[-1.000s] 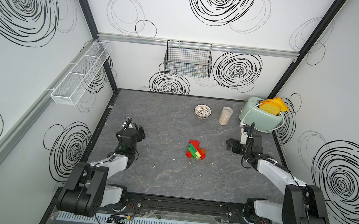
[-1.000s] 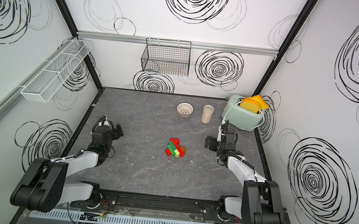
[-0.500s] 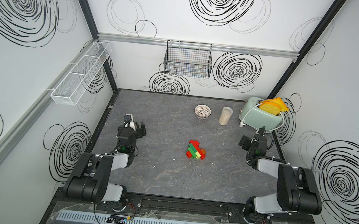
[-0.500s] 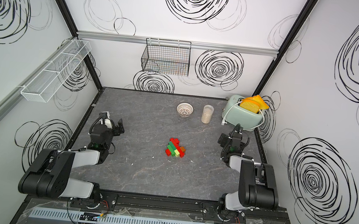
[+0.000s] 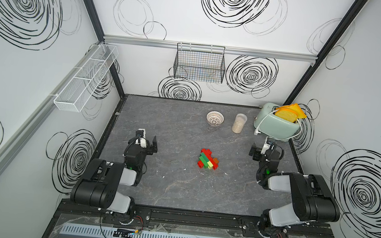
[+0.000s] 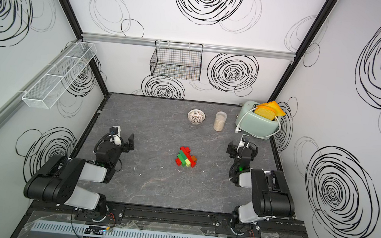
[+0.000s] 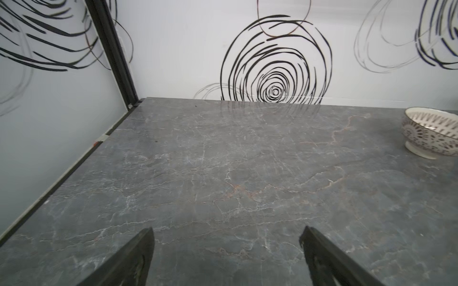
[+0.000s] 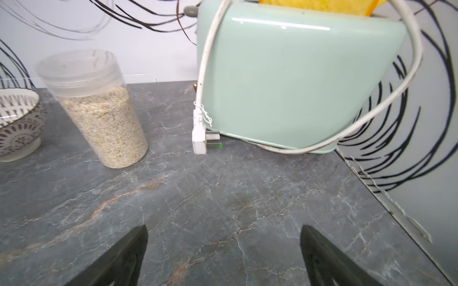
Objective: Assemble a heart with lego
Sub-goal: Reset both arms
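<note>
Heart (image 5: 208, 159): lego bricks (image 6: 186, 158) joined into one stepped cluster, lying flat on the table (image 5: 172, 187), about mid-table in both top views. Red at the far tip and near edge, green bars running diagonally through the middle, lime-yellow next to them, orange-brown on the right side.

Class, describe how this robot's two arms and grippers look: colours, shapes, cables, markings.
The left arm and right arm match: boxy black joint housings, pale grey links, a small green light near each wrist, looped black cables, white wrist camera mounts. The left gripper and right gripper have flat black tapering fingers. No markings legible.
</note>
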Controlling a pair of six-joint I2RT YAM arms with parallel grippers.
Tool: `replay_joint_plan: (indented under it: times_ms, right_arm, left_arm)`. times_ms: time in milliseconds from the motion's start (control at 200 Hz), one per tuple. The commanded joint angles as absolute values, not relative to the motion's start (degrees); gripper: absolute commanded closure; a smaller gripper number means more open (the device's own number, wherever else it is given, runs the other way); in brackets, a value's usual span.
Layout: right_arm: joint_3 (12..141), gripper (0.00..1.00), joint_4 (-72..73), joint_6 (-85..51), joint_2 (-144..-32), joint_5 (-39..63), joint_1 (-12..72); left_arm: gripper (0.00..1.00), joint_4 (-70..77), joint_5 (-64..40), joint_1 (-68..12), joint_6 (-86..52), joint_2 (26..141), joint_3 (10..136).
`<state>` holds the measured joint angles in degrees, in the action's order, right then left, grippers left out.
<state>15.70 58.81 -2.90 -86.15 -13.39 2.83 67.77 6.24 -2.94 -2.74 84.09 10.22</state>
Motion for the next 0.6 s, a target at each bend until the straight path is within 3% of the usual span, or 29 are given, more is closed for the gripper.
replay_joint_plan:
  times_ms: [0, 25, 90, 165, 245, 595]
  right_arm:
    - [9.46, 0.01, 79.94, -0.36, -88.95, -6.60, 1.68]
    - [9.30, 0.01, 82.40, -0.02, -89.76, -7.23, 2.18]
    - [12.47, 0.01, 69.48, -0.48, -85.92, -4.96, 1.23]
    - [10.41, 0.01, 77.54, -0.57, -88.34, -4.96, 1.12]
    - [11.94, 0.01, 70.74, -0.42, -86.08, -4.23, 0.91]
    - [12.02, 0.01, 71.57, -0.70, -86.58, -1.97, 0.00]
  left_arm:
    - [0.03, 73.95, 8.94, -3.91, -1.03, 83.92, 11.62]
    - [0.03, 74.20, 8.80, -3.87, -0.97, 83.87, 11.57]
    - [0.03, 73.96, 8.73, -3.86, -1.05, 83.84, 11.62]
    - [0.03, 73.88, 8.81, -3.87, -0.97, 83.82, 11.68]
    - [0.03, 73.78, 8.87, -3.95, -0.88, 83.83, 11.67]
    - [0.03, 73.74, 8.88, -3.95, -0.88, 83.85, 11.61]
